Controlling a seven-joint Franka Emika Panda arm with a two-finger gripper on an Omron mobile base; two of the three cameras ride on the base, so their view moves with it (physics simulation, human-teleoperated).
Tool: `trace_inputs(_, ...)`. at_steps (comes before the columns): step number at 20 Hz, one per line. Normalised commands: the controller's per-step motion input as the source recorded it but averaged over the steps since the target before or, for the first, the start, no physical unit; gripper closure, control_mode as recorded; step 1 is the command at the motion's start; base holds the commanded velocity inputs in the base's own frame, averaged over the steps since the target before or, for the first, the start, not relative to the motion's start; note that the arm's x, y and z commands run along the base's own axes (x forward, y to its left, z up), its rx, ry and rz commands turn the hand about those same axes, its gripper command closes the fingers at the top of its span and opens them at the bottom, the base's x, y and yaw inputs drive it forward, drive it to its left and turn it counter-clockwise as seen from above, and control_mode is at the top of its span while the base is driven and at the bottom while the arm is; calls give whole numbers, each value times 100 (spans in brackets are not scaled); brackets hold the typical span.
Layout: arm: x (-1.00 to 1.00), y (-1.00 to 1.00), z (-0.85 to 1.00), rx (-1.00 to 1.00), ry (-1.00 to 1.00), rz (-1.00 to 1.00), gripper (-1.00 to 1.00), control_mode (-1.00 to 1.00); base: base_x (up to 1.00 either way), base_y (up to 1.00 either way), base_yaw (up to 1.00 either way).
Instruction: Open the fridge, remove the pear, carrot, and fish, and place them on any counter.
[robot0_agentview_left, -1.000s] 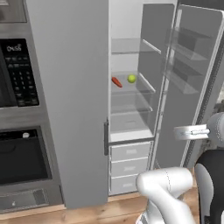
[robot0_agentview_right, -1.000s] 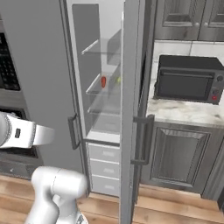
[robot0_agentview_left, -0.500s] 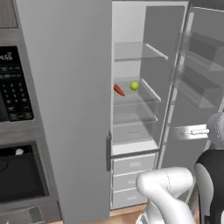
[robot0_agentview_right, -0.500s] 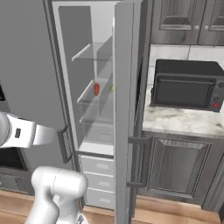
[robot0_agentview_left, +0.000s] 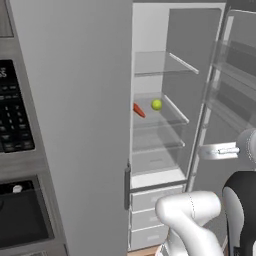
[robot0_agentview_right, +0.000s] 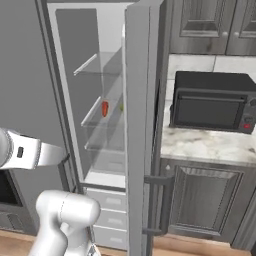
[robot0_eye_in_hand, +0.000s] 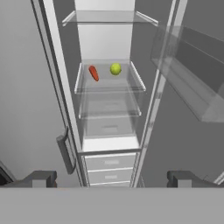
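Observation:
The fridge stands with its right door swung wide and its left door closed. On a clear middle shelf of the white interior lies the yellow-green pear, and just left of it the orange-red carrot. Both also show as pear and carrot; the carrot is seen on top of the shelf. The fish is out of view. My gripper is open and empty, well short of the shelf, facing the open compartment. The counter lies right of the fridge.
A dark microwave sits on the counter, above dark grey cabinets. Built-in ovens with a black keypad are left of the fridge. The closed door's bar handle juts out near the white drawers. The open door carries clear bins.
The whole picture has shifted and grown: the base has come closer to the fridge. The pear and carrot lie where they were, and the gripper stays open.

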Motion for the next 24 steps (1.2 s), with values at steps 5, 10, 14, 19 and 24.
trace_inputs(5, 0, 0, 0, 0, 0, 0, -100, 100, 53, 0, -5)
trace_inputs(10, 0, 0, 0, 0, 0, 0, -100, 100, 58, 0, -5)
trace_inputs(14, 0, 0, 0, 0, 0, 0, -100, 100, 58, 0, -5)
trace_inputs(19, 0, 0, 0, 0, 0, 0, -100, 100, 38, 0, -3)
trace_inputs(24, 0, 0, 0, 0, 0, 0, -100, 100, 36, 0, -3)
